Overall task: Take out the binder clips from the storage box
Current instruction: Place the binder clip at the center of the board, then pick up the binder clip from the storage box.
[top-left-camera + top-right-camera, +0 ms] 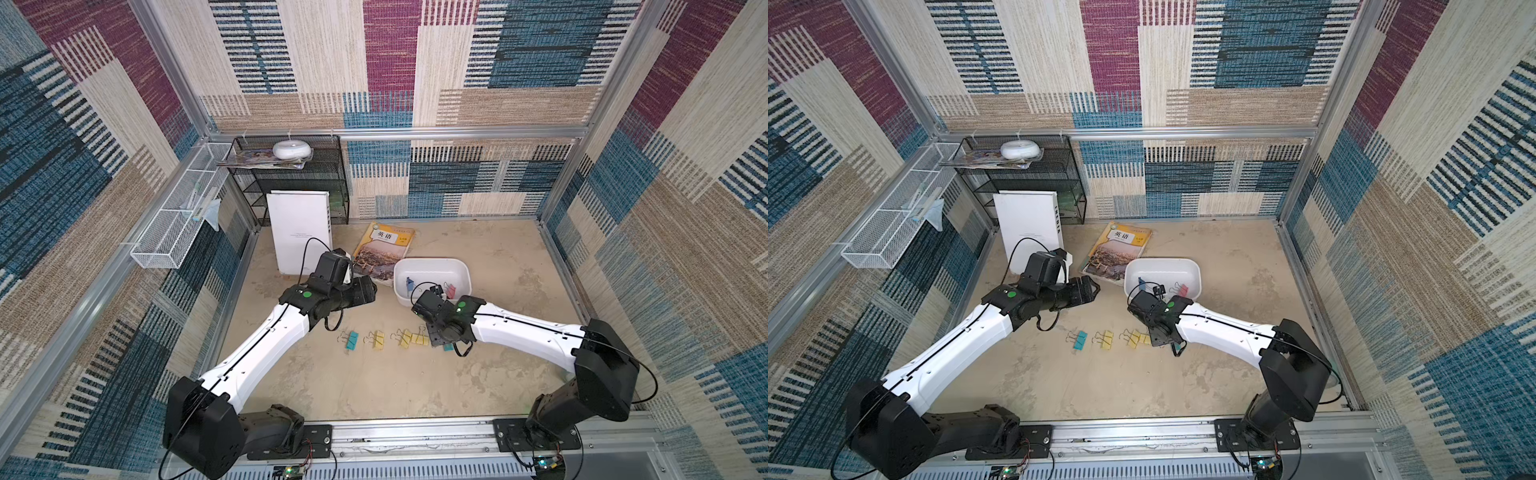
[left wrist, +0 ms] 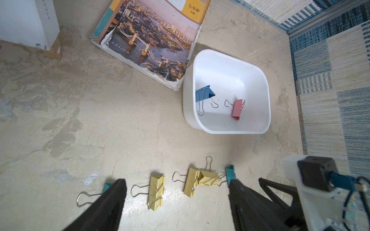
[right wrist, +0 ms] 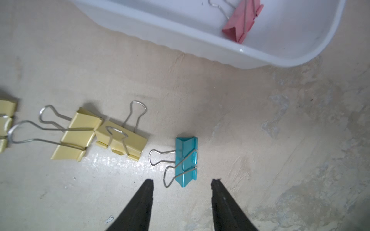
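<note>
There's the right tool (image 3: 182, 180) spread above the teal binder clip (image 3: 185, 160), lying free on the desk (image 3: 260, 140) to end the row at the storage box's (image 1: 440, 268) six o'clock, seemingly parked clear of it, while the left tool (image 2: 176, 181) hovers spread and empty, with the blue clip (image 2: 204, 93) and pink clip (image 2: 238, 110) inside the box.

Shallow white plastic storage box (image 2: 188, 112): smooth, glossy. Teal painted-metal binder clip (image 3: 185, 160): slight sheen, bright steel wire loops. Yellow painted-metal clips (image 2: 157, 190): duller, matt. Beige surface (image 2: 100, 130): rough, mottled, worn. Rectangular paper book (image 2: 152, 40): glossy cover, torn edge.
</note>
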Robot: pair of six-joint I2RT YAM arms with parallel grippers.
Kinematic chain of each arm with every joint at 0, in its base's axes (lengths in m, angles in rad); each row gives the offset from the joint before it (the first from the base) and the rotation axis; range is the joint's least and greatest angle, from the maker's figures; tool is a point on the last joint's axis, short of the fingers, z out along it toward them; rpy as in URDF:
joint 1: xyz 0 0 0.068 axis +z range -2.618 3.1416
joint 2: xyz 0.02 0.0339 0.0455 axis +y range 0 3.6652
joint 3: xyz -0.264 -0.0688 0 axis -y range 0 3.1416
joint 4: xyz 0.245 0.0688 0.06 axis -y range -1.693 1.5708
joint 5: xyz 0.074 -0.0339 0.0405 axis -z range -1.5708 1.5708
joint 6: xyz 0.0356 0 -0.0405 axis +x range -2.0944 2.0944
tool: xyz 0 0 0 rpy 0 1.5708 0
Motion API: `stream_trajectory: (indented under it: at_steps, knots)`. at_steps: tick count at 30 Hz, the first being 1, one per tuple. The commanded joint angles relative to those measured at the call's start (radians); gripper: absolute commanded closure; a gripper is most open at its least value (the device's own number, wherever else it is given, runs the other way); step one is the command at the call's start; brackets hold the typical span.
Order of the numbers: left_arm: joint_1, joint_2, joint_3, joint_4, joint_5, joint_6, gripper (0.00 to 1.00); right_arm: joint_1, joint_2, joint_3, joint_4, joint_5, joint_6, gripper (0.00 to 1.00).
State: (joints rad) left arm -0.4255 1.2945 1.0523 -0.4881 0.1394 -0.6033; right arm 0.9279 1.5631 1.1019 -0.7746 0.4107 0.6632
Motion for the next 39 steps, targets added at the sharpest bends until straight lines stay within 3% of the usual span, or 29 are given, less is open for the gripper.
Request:
stream_trajectory:
  at_steps: [1,4,13,22,26,32,39]
  knots:
    - [0.001,0.017,0.016,0.019,0.019,-0.009,0.16,0.0,-0.006,0.032,0.006,0.072,-0.014,0.41]
    - [0.001,0.042,0.037,0.023,0.035,-0.01,0.15,-0.018,0.015,0.078,0.036,0.104,-0.07,0.33]
    - [-0.001,0.1,0.108,0.016,0.051,-0.011,0.11,-0.17,0.21,0.269,0.055,0.132,-0.223,0.37]
    - [-0.001,0.174,0.199,0.004,0.058,0.014,0.11,-0.286,0.391,0.383,0.087,0.128,-0.311,0.59]
    - [-0.001,0.212,0.239,-0.008,0.056,0.033,0.11,-0.312,0.456,0.422,0.095,0.12,-0.326,0.6]
    - [0.002,0.254,0.277,-0.024,0.057,0.055,0.11,-0.332,0.512,0.479,0.091,0.108,-0.329,0.68]
    - [0.005,0.277,0.291,-0.03,0.062,0.064,0.1,-0.334,0.519,0.478,0.072,0.102,-0.315,0.83]
